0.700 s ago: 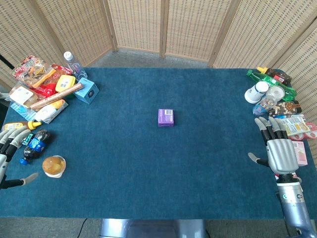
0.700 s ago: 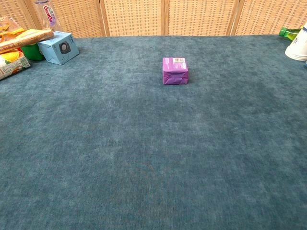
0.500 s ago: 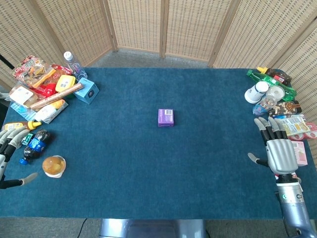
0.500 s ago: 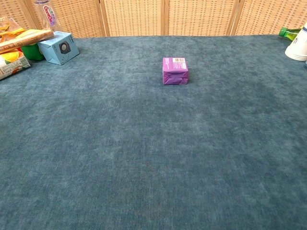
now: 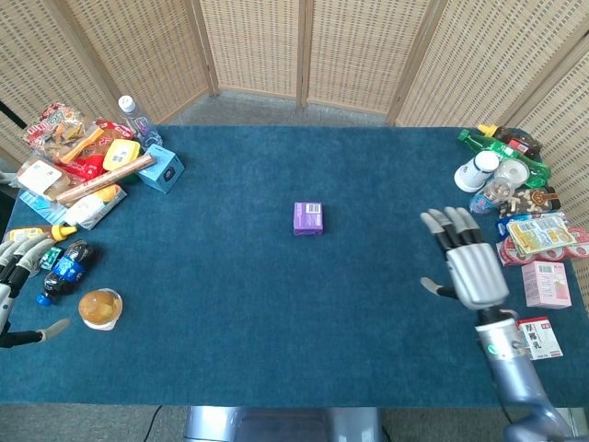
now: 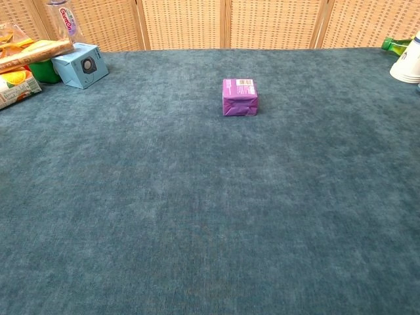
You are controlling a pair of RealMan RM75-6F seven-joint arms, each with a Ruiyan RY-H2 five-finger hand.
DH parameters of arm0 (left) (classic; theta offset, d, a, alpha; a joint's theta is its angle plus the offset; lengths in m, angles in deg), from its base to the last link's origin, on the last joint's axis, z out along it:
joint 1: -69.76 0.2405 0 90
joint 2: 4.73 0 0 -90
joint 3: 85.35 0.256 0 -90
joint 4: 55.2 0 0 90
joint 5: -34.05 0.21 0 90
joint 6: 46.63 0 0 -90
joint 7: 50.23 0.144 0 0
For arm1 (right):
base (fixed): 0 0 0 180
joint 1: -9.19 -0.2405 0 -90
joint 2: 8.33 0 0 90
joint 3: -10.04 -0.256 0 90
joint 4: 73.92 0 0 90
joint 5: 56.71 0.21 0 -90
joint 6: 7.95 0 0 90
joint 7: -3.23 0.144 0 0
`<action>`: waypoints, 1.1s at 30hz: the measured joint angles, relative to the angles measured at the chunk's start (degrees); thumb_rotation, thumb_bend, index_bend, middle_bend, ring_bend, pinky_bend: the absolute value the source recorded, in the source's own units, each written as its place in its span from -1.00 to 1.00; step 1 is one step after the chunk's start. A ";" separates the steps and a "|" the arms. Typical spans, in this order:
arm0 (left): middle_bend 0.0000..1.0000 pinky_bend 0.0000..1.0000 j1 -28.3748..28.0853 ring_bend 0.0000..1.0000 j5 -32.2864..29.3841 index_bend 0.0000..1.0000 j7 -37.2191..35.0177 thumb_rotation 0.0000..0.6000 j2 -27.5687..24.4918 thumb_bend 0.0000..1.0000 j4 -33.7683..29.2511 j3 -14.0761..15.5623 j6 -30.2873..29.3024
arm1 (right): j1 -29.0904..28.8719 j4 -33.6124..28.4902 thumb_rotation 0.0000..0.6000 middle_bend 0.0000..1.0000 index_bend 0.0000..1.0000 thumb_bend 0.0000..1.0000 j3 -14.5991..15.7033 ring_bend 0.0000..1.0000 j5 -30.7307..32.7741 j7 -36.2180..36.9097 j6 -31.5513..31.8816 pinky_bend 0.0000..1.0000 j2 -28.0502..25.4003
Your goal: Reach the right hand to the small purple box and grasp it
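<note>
The small purple box (image 5: 308, 218) sits alone near the middle of the blue table; the chest view shows the box (image 6: 239, 96) too, with a white label on top. My right hand (image 5: 467, 262) hovers to the right of the box and nearer the front edge, well apart from it, fingers spread and holding nothing. My left hand (image 5: 13, 281) hovers at the table's left edge, fingers apart and empty. Neither hand appears in the chest view.
A heap of snacks, a water bottle and a light blue box (image 5: 161, 168) fills the back left corner. A dark bottle (image 5: 63, 268) and a bun lie by my left hand. Paper cups (image 5: 477, 170), a green bottle and packets crowd the right edge.
My right hand has moved left, away from the packets at the right edge and toward the purple box. The box and left hand have not moved.
</note>
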 measured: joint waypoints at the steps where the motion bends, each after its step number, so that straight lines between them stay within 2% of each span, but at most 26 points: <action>1: -1.00 -1.00 0.00 -1.00 -0.13 -0.85 0.04 1.00 0.01 -0.83 -0.02 -0.02 0.01 | -1.18 -0.71 1.00 -1.00 -1.00 -1.00 -0.47 -1.00 0.61 -0.76 -1.73 -1.00 0.23; 8: -1.00 -1.00 -0.17 -1.00 -1.33 -0.85 0.21 1.00 0.17 -0.83 0.18 -0.35 0.27 | -9.07 -3.66 1.00 -1.00 -1.00 -1.00 -3.57 -1.00 7.08 -5.18 -12.61 -1.00 1.93; 15: -1.00 -1.00 -0.44 -1.00 -2.22 -0.85 0.43 1.00 0.50 -0.83 0.47 -0.57 0.84 | -17.12 -1.60 1.00 -1.00 -1.00 -1.00 -7.09 -1.00 16.94 -10.23 -20.20 -1.00 5.44; 22: -1.00 -1.00 -0.74 -1.00 -3.39 -0.85 0.83 1.00 0.80 -0.83 0.62 -0.87 1.41 | -24.28 4.57 1.00 -1.00 -1.00 -1.00 -9.14 -1.00 26.65 -13.94 -25.17 -1.00 10.10; 28: -1.00 -1.00 -0.73 -1.00 -4.05 -0.85 1.00 1.00 0.89 -0.83 0.61 -1.10 1.37 | -29.81 11.32 1.00 -1.00 -1.00 -1.00 -9.55 -1.00 33.22 -15.66 -28.52 -1.00 14.40; 33: -1.00 -1.00 -0.67 -1.00 -4.90 -0.85 0.90 1.00 0.96 -0.83 0.91 -1.26 1.40 | -32.80 15.97 1.00 -1.00 -1.00 -1.00 -8.95 -1.00 35.88 -16.22 -30.54 -1.00 17.25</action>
